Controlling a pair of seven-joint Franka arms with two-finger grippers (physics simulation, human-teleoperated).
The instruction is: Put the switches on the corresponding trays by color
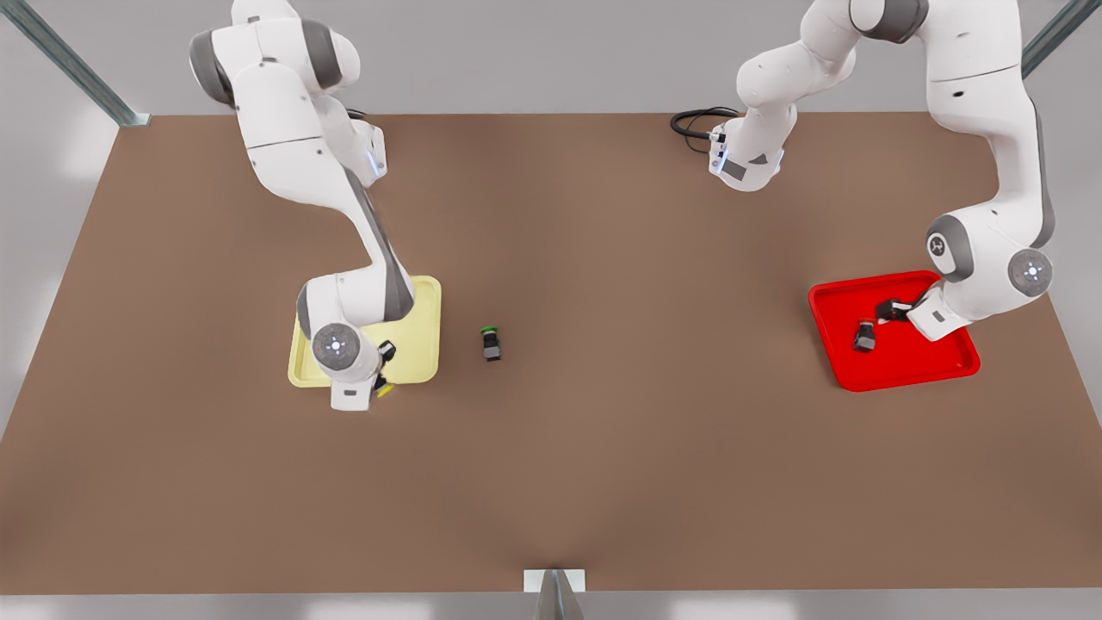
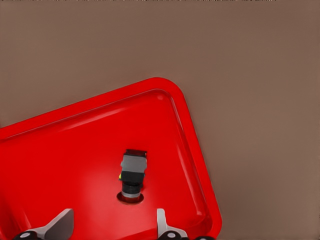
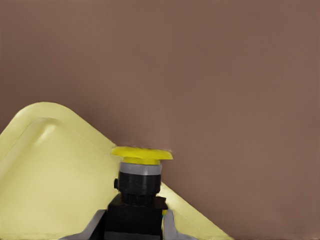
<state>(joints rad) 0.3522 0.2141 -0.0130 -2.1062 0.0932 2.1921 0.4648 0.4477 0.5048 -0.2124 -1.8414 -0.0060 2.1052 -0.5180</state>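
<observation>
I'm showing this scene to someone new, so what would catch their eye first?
The bright red tray on the front view's right stands out first, a small switch lying in it just below the open left gripper. On the front view's left, the right gripper is shut on the yellow-capped switch at the pale yellow tray's edge. A green-capped switch sits alone on the brown table between them.

I see the left arm's two-finger gripper (image 2: pixel 112 227) lowered with its grey fingers (image 2: pixel 60 224) spread apart, gripping nothing. The right arm's two-finger gripper (image 3: pixel 132 225) points downward at the front view's left, fingers (image 3: pixel 169 226) closed on a black-bodied switch with a yellow cap (image 3: pixel 141 187).
</observation>
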